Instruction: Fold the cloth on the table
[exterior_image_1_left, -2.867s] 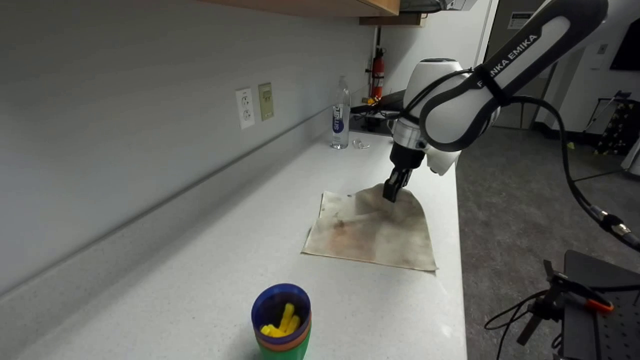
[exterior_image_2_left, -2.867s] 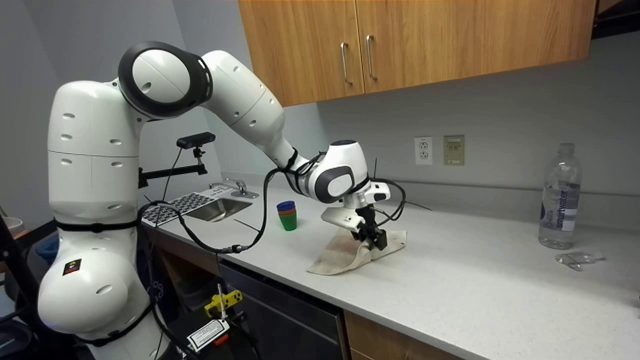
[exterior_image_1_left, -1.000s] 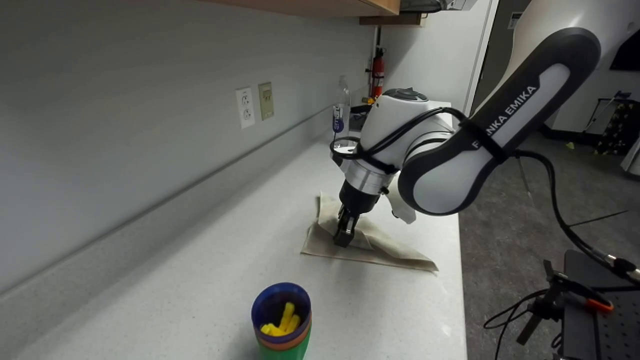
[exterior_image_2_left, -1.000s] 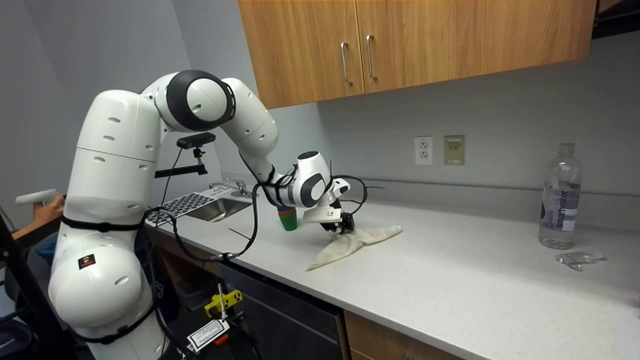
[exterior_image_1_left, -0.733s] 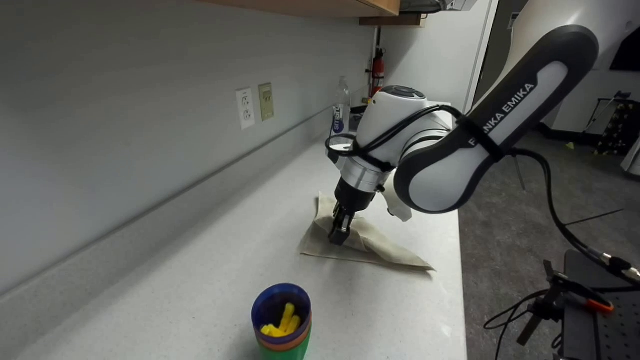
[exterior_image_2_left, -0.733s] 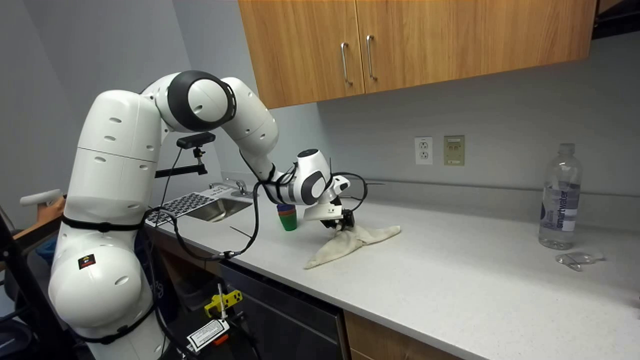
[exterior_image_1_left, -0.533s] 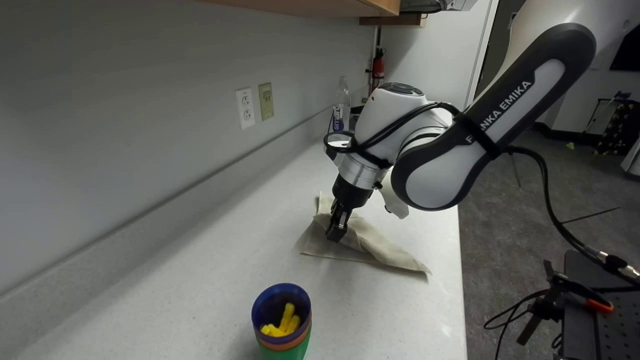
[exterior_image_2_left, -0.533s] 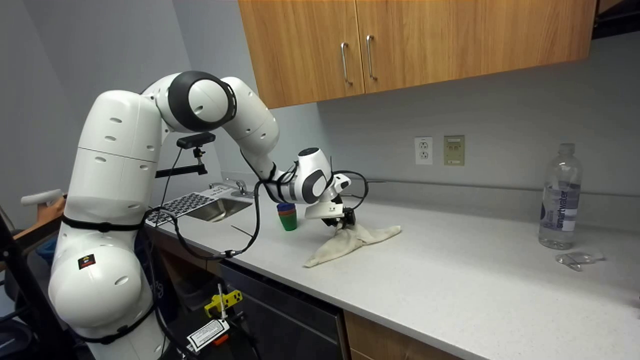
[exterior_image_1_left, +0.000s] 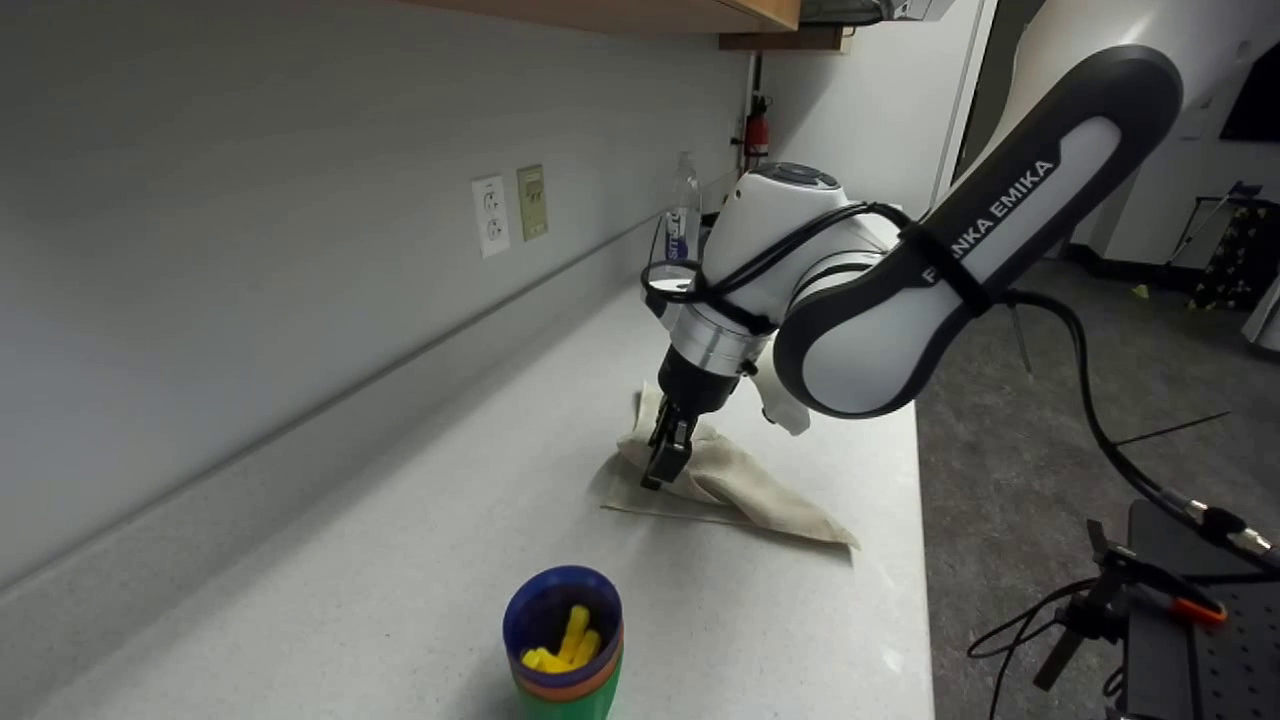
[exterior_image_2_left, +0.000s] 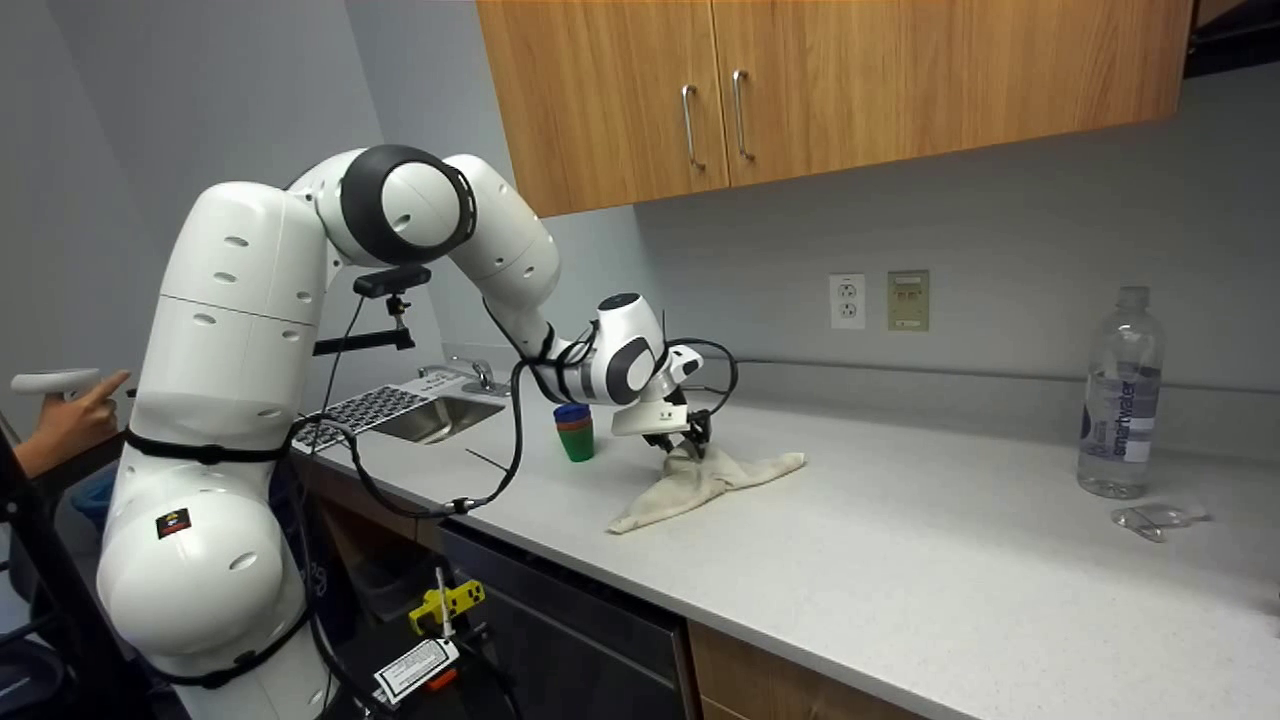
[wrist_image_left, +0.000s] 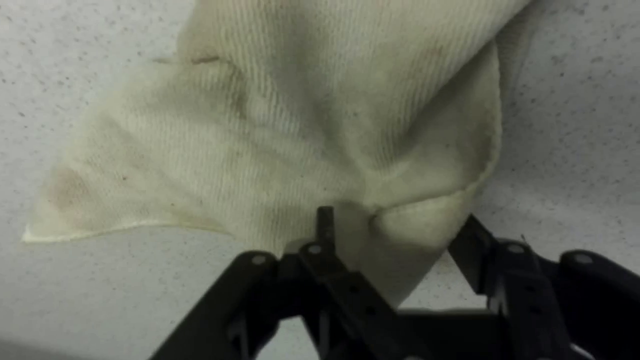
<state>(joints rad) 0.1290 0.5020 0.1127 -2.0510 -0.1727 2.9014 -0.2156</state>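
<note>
The cloth (exterior_image_1_left: 745, 480), thin, beige and lightly stained, lies partly folded over on the white table (exterior_image_1_left: 430, 560), with raised creases. In an exterior view it spreads as two pointed wings from a bunched middle (exterior_image_2_left: 690, 485). My gripper (wrist_image_left: 398, 217) stands open in the wrist view, its fingers well apart. A lifted fold of the cloth (wrist_image_left: 280, 165) shows between and under the fingertips, not pinched. From outside, my gripper (exterior_image_1_left: 657, 478) is low over the folded part, tilted. Whether a fingertip touches the fabric I cannot tell.
Stacked cups (exterior_image_1_left: 563, 640), the top one blue with yellow pieces inside, stand near the cloth. A clear bottle (exterior_image_2_left: 1120, 400) and a small transparent item (exterior_image_2_left: 1157, 518) sit farther along. A sink (exterior_image_2_left: 430, 420) lies at the far end. A wall runs along the back, with cabinets (exterior_image_2_left: 800, 90) above.
My gripper carried part of the cloth over toward the cups and the wall, leaving it folded. In the last half second the jaws have opened and let go of the fabric.
</note>
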